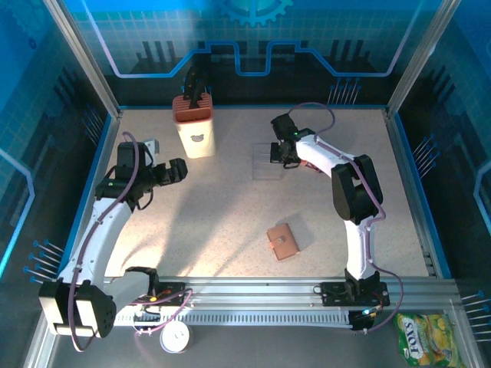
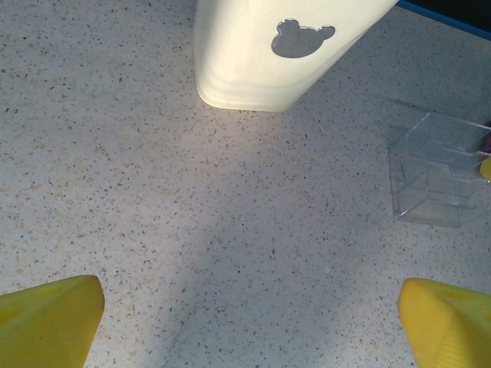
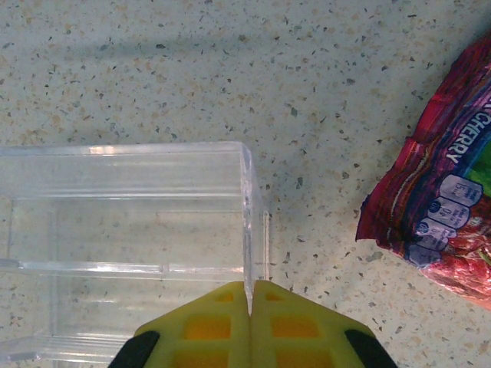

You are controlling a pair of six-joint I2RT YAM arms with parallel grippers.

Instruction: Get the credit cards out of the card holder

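Your right pincer [image 3: 249, 295] sits closest to its wrist camera, its two yellow fingers pressed together with one thin upright wall of the clear box [image 3: 123, 230] pinched between them. That box stands on the speckled desk [image 1: 230, 222]. A red and purple snack packet [image 3: 437, 207] lies just beside the box on its right in the wrist view, not touching it.

You will find the card holder [image 1: 282, 242] on the near side of the clear box, toward the arm bases and well apart from it. It lies flat and folded shut, and neither pincer touches it.

Your left pincer [image 2: 245, 322] hangs to the left of the clear box, well apart, with its yellow fingers spread wide and only bare desk between them. A cream tub [image 1: 197, 126] with a bear-shaped window stands to the left of the box, a little farther back.
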